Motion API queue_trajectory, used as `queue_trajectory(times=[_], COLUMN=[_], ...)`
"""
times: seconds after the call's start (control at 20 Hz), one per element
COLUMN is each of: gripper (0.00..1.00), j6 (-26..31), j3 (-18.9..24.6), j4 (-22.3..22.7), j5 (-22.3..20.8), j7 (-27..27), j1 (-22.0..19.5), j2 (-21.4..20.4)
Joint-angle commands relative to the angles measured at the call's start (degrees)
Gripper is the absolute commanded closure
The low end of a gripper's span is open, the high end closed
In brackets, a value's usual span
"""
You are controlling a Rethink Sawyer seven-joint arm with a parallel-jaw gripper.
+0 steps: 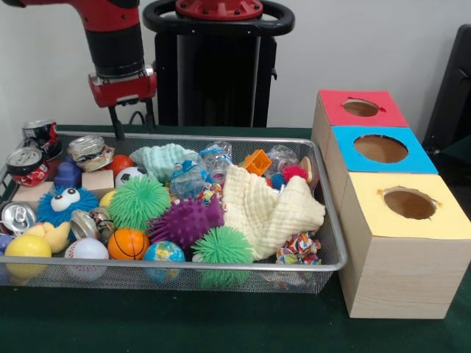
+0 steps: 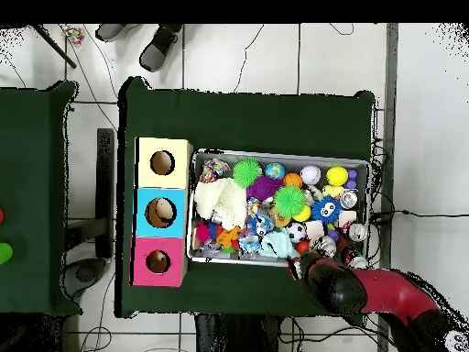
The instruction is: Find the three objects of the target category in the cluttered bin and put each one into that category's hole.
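The bin [image 1: 184, 263] is a wide silver wire-mesh basket on the green table, full of clutter. It holds crushed cans [image 1: 28, 163], green spiky balls [image 1: 138, 201], a purple spiky ball [image 1: 184, 220], a cream cloth [image 1: 268, 208], a small basketball [image 1: 128, 243], a baseball [image 1: 86, 250] and a globe ball [image 1: 163, 253]. My gripper [image 1: 132, 121] hangs over the bin's far left rim, open and empty, behind a mint cloth. In the overhead view the bin [image 2: 275, 154] is at the centre and the gripper [image 2: 295, 269] is at its lower edge.
Three wooden boxes with round holes stand in a row to the right of the bin: red top [image 1: 360, 108], blue top [image 1: 380, 148], yellow top [image 1: 409, 204]. In the overhead view they lie left of the bin. A person's shoes [image 2: 160, 41] show at the top.
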Motion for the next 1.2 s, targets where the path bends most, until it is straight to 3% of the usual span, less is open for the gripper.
queue_trajectory(times=[0.05, 0.55, 0.8, 1.2], gripper=[0.00, 0.00, 0.00, 0.00], j6=[-7.1, -5.3, -3.1, 5.2], j3=[-3.5, -0.2, 1.5, 5.9], j4=[-6.8, -11.9, -13.7, -15.2], j5=[-5.3, -5.9, -6.2, -4.3], j7=[4.3, -2.3, -5.3, -12.6], j1=[-1.4, -6.4, -8.3, -12.2], j2=[8.4, 16.1, 17.5, 17.6])
